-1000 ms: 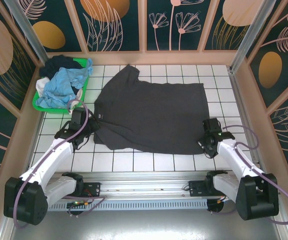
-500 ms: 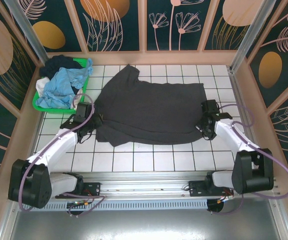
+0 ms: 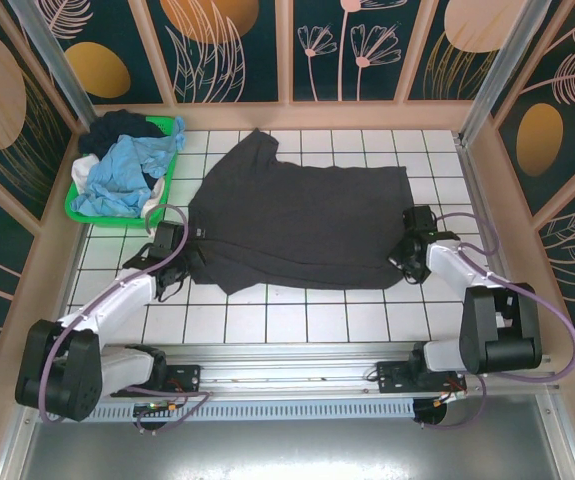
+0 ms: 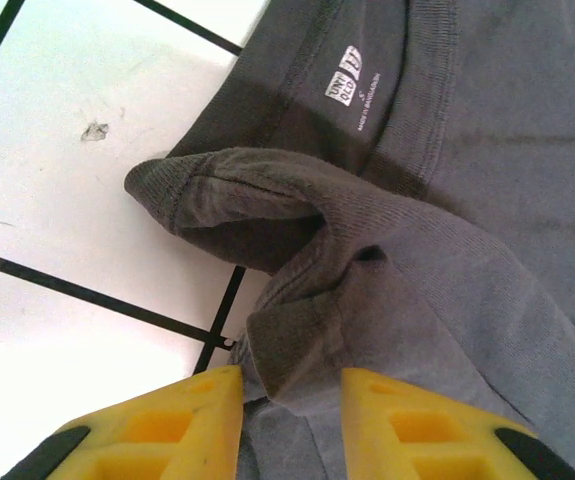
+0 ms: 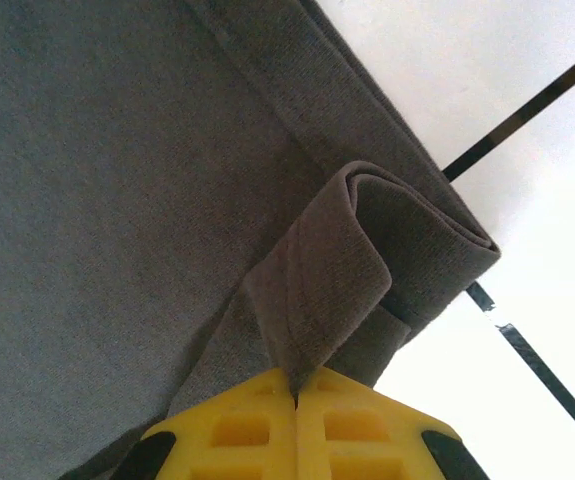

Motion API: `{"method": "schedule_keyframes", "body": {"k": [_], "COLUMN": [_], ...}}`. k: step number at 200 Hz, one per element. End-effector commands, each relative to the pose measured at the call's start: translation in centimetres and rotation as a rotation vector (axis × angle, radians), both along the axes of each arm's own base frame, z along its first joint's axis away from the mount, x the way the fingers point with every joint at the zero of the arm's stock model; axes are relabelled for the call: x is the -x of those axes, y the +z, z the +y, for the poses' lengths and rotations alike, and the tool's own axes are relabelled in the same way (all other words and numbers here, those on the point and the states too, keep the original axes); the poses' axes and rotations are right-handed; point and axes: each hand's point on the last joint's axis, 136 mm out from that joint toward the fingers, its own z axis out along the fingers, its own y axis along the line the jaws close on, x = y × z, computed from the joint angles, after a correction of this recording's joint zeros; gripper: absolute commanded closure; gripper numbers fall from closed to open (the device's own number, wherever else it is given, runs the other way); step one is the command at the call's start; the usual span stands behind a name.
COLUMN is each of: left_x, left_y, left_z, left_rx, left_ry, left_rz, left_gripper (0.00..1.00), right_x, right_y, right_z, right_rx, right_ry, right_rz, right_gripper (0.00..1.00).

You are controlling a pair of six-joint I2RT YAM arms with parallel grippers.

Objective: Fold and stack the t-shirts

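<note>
- The charcoal-grey t-shirt [image 3: 307, 225] lies spread over the middle of the worktop [image 3: 287, 322], collar to the left and near edge rucked.
- The right gripper [image 5: 297, 378] has its jaws shut tight on a doubled fold at the hem corner.
- The left gripper [image 4: 289, 378] has its jaws partly apart astride a ruck by the collar, and the cloth looks loose rather than pinched.
- For a clean fold, I'd want both sides gripped firmly and carried level so the crease runs straight.
- The worktop is white-tiled with dark lines. A green basket [image 3: 97, 218] holding the other t-shirts [image 3: 122, 170] sits at the far left. Leaf-patterned panels [image 3: 387, 50] wall the space.
</note>
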Motion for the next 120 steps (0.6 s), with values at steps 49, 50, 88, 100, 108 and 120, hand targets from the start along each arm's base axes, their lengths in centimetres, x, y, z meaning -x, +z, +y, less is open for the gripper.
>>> {"method": "schedule_keyframes", "body": {"k": [49,50,88,100,108,120], "left_x": [-2.3,-2.3,-2.1,-1.8,-1.5,-1.1], "left_y": [1.1,1.1,3.0,3.5,3.9,4.2], "left_z": [0.5,0.5,0.7,0.8,0.9,0.8], "left_rx": [-0.052,-0.052,-0.052,-0.048,-0.043,-0.032], "left_ry": [0.031,0.031,0.033,0.034,0.037,0.035], "left_rz": [-0.033,-0.034,-0.067,-0.077,-0.083,-0.094], "left_gripper": [0.90,0.90,1.00,1.00,1.00,1.00], "right_x": [0.8,0.7,0.9,0.9,0.9,0.9], "right_y": [-0.9,-0.9,-0.1,0.1,0.3,0.5], "right_z": [-0.3,-0.3,-0.7,-0.7,-0.7,-0.7], "right_rx": [-0.009,-0.009,0.004,0.003,0.005,0.005], "right_ry": [0.016,0.015,0.013,0.014,0.015,0.017], "right_rz": [0.008,0.006,-0.003,-0.008,-0.011,-0.018], "right_gripper": [1.00,1.00,1.00,1.00,1.00,1.00]}}
